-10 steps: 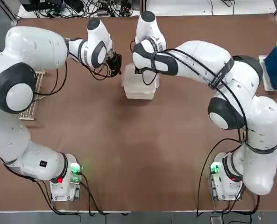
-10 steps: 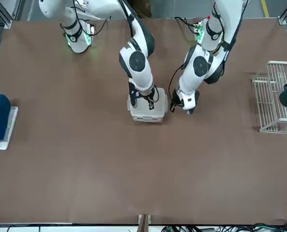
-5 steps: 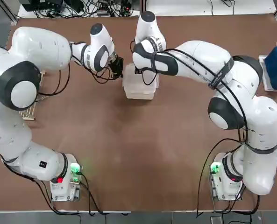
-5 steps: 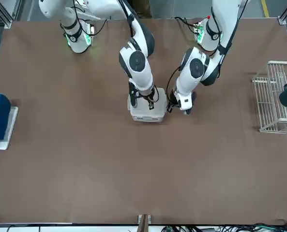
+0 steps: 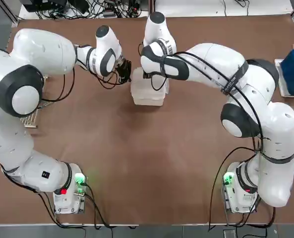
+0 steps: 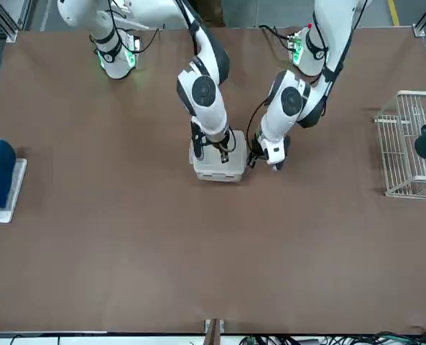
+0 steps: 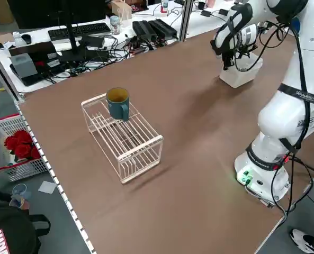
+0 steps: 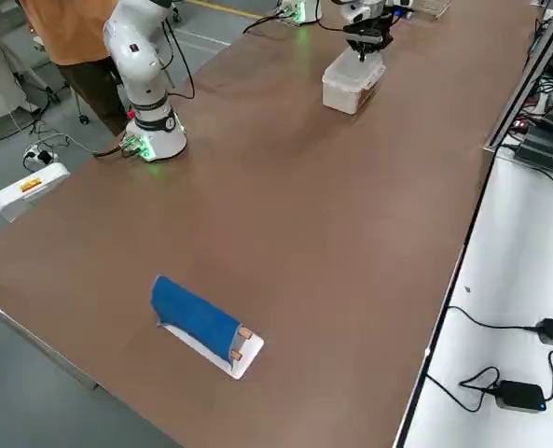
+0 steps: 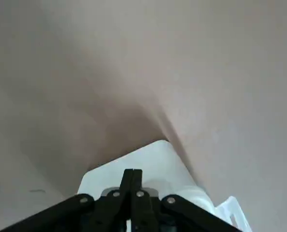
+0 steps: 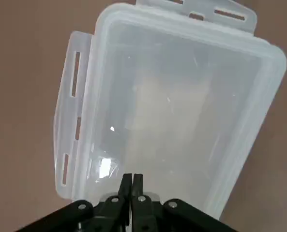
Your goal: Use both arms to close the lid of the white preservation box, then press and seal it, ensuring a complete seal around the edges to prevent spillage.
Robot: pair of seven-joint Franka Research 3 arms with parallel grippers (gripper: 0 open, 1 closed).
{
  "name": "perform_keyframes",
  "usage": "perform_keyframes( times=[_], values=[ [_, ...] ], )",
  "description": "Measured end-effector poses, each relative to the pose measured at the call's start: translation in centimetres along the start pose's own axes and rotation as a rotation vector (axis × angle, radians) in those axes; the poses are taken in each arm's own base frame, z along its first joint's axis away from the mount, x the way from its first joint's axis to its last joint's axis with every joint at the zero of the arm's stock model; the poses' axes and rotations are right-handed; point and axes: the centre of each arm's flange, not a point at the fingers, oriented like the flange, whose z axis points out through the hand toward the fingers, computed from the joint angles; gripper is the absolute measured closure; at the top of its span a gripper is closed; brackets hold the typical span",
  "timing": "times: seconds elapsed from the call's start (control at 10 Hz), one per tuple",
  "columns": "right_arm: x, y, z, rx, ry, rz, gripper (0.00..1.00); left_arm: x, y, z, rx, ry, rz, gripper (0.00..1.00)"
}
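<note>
Translucent white plastic is seen in the preservation box [image 8: 349,86], which is set on the brown table [image 5: 137,163] between its robot-side and far edges, well apart from both. The clear, flat lid [image 10: 158,111] is laid over it, with rounded corners, a raised rim [image 10: 274,72] and bright glints near one side. Slotted flaps [image 10: 66,116] are seen standing outward along two adjoining sides, not folded down. The right gripper [image 10: 132,175] is held above the lid, its two fingers pressed together; whether the lid is touched cannot be told. The left gripper [image 9: 132,170] is held at the box's left side, its fingers likewise pressed together with nothing pinched. Toward the table's left edge a green mug [image 7: 118,103] is carried by a white wire rack [image 7: 125,143]; near the right edge a blue cloth-like piece [image 8: 194,317] is rested on a white holder [image 8: 248,355]
</note>
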Motion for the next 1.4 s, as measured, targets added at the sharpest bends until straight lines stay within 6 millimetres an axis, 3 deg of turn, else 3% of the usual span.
perform_keyframes(
  times=[1.4],
  values=[
    [0.00,0.01,0.03,-0.001,0.001,0.000,0.94,-0.06,0.08,0.09,-0.013,0.001,-0.030,0.99]
  ],
)
